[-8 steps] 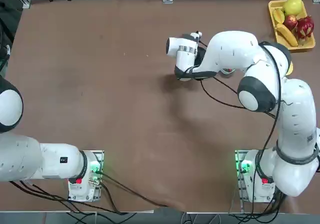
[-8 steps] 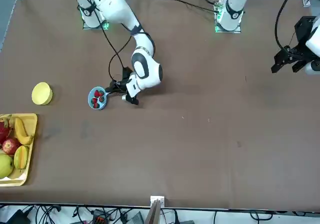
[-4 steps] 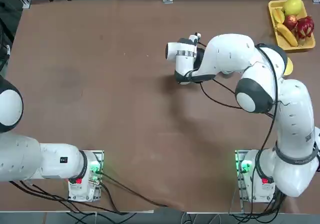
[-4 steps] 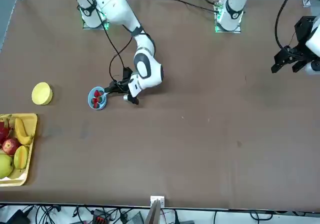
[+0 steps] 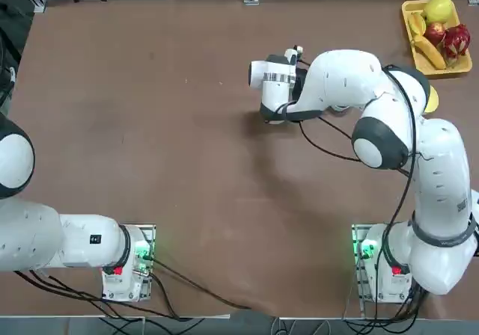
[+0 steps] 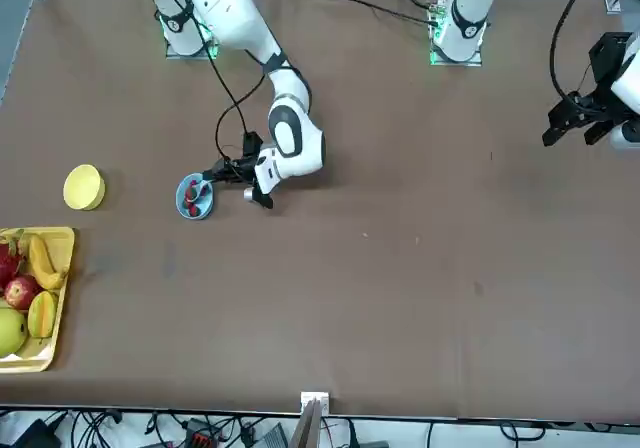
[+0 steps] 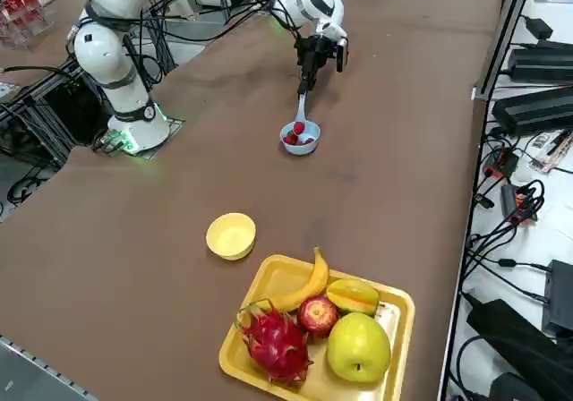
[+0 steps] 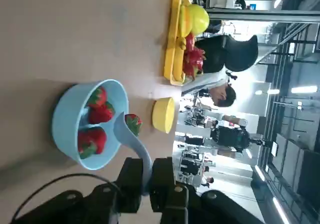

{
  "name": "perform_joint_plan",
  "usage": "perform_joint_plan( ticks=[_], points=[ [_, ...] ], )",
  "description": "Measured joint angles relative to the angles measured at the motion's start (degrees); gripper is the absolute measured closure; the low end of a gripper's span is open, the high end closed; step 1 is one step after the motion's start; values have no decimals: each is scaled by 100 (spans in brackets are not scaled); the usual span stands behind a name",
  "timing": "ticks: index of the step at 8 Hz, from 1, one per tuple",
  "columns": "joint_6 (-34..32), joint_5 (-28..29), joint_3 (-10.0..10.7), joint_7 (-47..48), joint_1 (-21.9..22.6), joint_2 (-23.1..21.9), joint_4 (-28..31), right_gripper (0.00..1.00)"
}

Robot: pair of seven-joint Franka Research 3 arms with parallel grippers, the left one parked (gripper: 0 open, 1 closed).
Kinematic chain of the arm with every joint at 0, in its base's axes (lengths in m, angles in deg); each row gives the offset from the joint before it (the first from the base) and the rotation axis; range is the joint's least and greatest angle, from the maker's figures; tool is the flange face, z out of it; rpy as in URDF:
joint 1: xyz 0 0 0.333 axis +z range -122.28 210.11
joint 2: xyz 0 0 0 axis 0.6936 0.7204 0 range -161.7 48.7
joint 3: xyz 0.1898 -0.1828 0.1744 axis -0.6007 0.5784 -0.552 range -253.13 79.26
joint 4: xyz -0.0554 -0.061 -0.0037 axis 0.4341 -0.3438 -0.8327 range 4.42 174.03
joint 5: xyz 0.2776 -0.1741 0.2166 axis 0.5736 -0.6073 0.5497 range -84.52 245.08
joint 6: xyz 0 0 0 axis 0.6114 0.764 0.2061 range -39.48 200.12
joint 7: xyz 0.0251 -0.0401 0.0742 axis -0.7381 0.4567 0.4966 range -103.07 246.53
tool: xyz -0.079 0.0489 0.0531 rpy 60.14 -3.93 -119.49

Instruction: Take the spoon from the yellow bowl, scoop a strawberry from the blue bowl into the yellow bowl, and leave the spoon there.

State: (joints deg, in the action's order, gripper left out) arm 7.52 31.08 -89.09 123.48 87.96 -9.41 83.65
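In the right wrist view my right gripper (image 8: 146, 179) is shut on the handle of the pale blue spoon (image 8: 131, 136). One strawberry (image 8: 133, 124) lies in the spoon's scoop, at the rim of the blue bowl (image 8: 62, 121), which holds four more strawberries. From the right side the spoon (image 7: 301, 113) hangs down from the gripper (image 7: 307, 72), its scoop just over the blue bowl (image 7: 302, 143). The yellow bowl (image 7: 231, 235) sits empty and apart, toward the fruit tray. The front view shows the blue bowl (image 6: 195, 196) beside the gripper (image 6: 224, 174).
A rectangular yellow tray (image 7: 279, 271) with a banana, apple, dragon fruit and other large fruits stands at the table corner beyond the yellow bowl (image 6: 84, 187). Cables trail from my right wrist. People and chairs show in the room beyond the table.
The wrist has shifted and tilted slightly beside the blue bowl. The gripper has stayed shut on the spoon.
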Motion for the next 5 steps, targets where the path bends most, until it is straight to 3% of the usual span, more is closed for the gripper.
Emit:
perform_joint_plan(
  ticks=[5],
  points=[
    [-691, -64, 190, -175, -121, -21, -127, 88]
  ],
)
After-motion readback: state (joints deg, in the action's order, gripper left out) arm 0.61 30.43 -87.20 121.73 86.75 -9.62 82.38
